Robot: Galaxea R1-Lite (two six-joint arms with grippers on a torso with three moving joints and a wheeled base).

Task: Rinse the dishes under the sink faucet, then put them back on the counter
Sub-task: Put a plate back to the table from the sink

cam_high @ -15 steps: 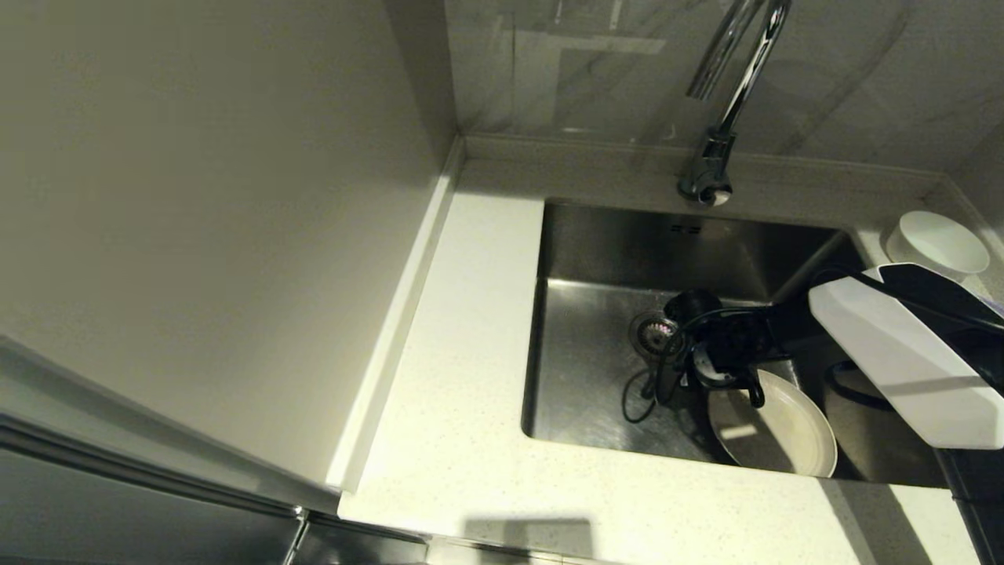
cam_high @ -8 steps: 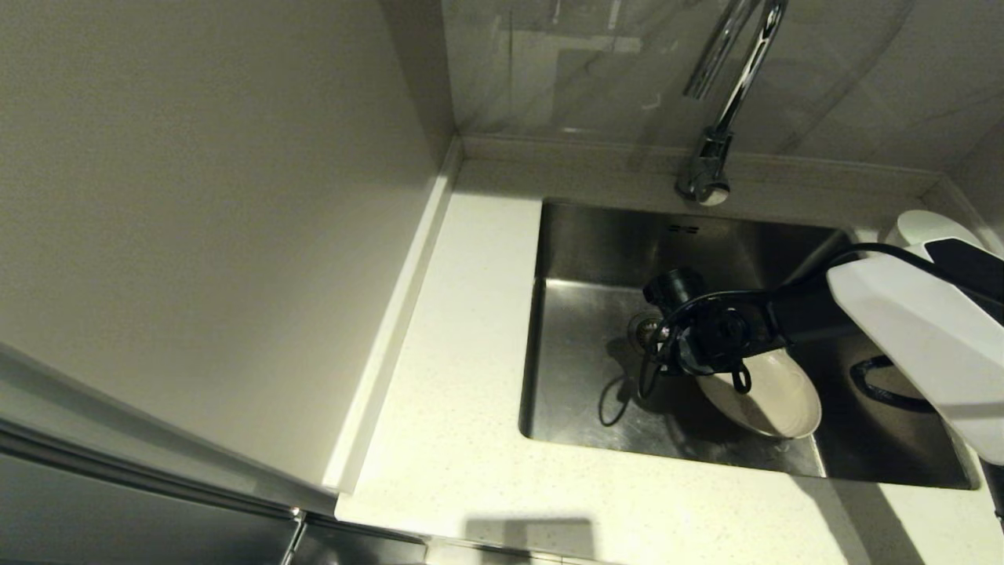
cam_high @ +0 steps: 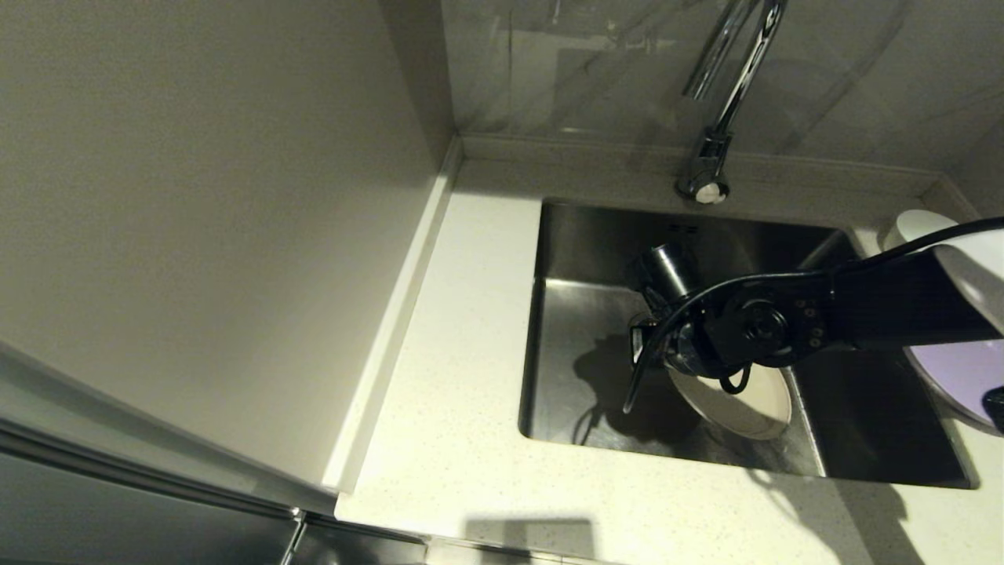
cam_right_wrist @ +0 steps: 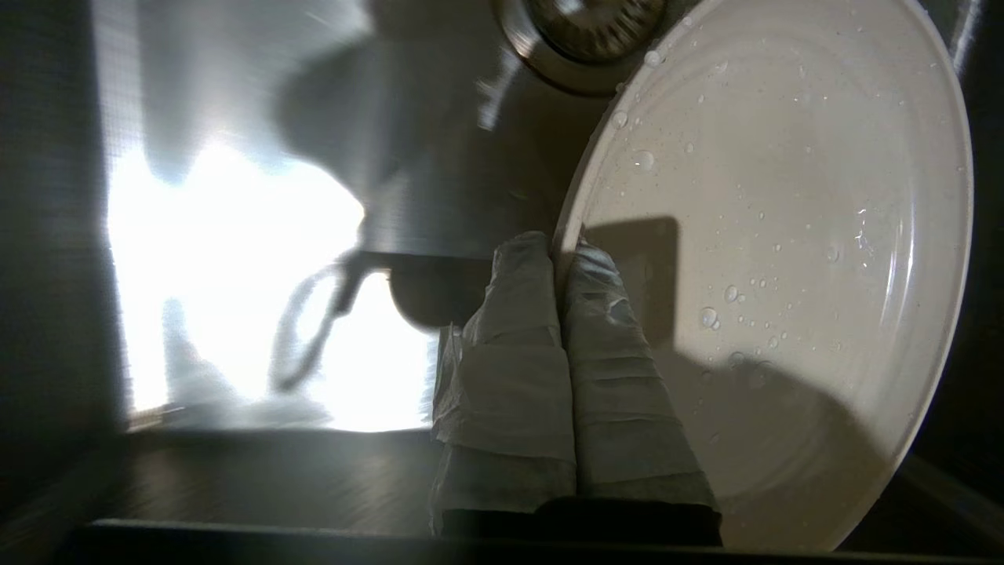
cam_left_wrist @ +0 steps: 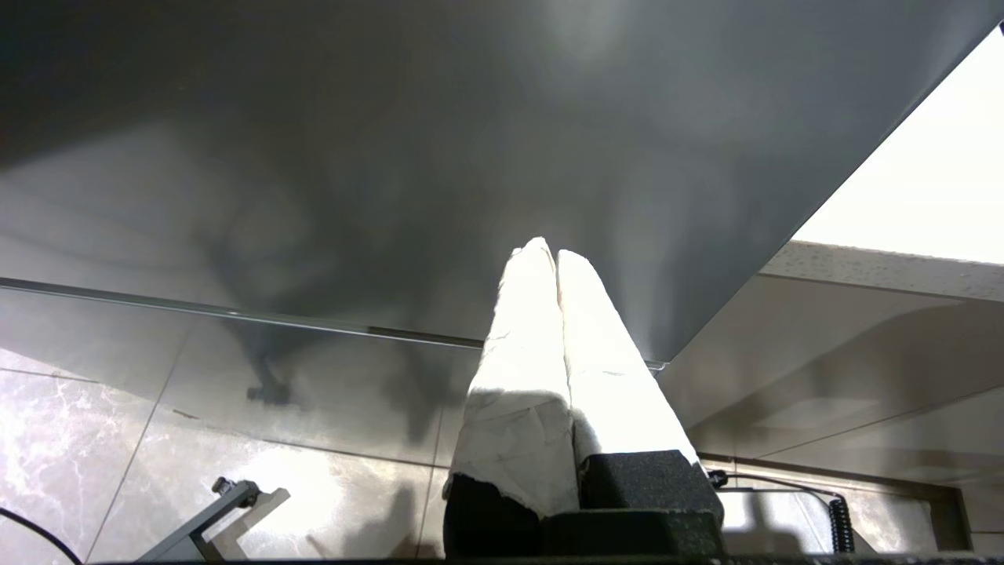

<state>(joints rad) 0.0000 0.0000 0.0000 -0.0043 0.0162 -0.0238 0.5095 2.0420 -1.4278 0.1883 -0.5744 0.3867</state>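
So here our right gripper (cam_right_wrist: pixel 558 249) is down inside the sink (cam_high: pixel 596 259), its fingers (cam_right_wrist: pixel 510 329) pinching the rim of the cream plate (cam_high: pixel 745 400), one finger on each face of the edge. The plate is tilted and lifted off the sink floor, sitting toward the front right part of the basin, just beside the drain strainer (cam_right_wrist: pixel 584 23). From the right wrist view we can see water droplets scattered over the plate's inner face. The faucet (cam_high: pixel 718 102) stands behind the sink at the back wall, and we can't make out any water running from it. Over on the table (cam_high: pixel 463 392) at the right of the sink, the lilac plate (cam_high: pixel 953 373) lies flat, half hidden under our right arm, and the white bowl (cam_high: pixel 914 226) sits behind it near the back corner, also partly covered. Our left gripper (cam_left_wrist: pixel 549 255) isn't in the head view at all; its own camera shows it parked low beside a dark cabinet front (cam_left_wrist: pixel 392 157), above a tiled floor (cam_left_wrist: pixel 118 439), fingers pressed together with nothing between them.
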